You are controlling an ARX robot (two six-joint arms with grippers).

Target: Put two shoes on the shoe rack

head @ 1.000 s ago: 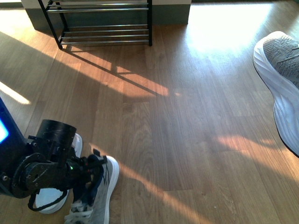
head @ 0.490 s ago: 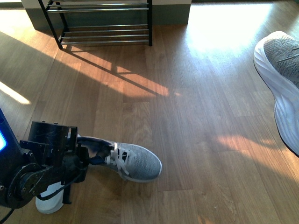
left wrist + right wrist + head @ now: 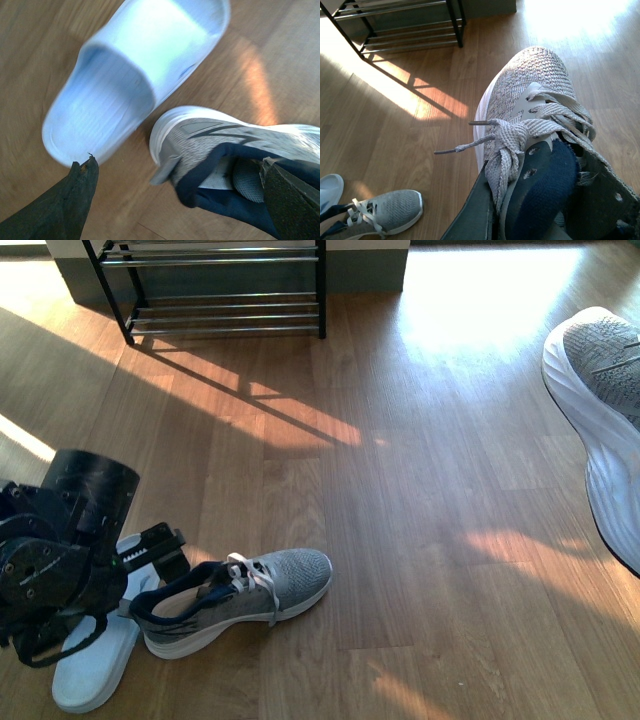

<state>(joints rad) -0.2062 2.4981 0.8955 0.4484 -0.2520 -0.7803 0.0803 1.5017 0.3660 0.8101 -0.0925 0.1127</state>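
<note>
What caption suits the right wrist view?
Right gripper holds a grey sneaker by its collar; the shoe rack stands beyond.

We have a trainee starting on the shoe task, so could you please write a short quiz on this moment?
1. True or false: in the part of the shoe rack that shows, a shoe already sits on the rods.
2. What lies right beside the grey sneaker on the floor? A) a pale blue slide sandal; B) a brown boot; C) a shoe brush.
3. Which pincer holds the second grey sneaker?

Key: 1 false; 2 A; 3 the right pincer, closed at the shoe's navy opening.
</note>
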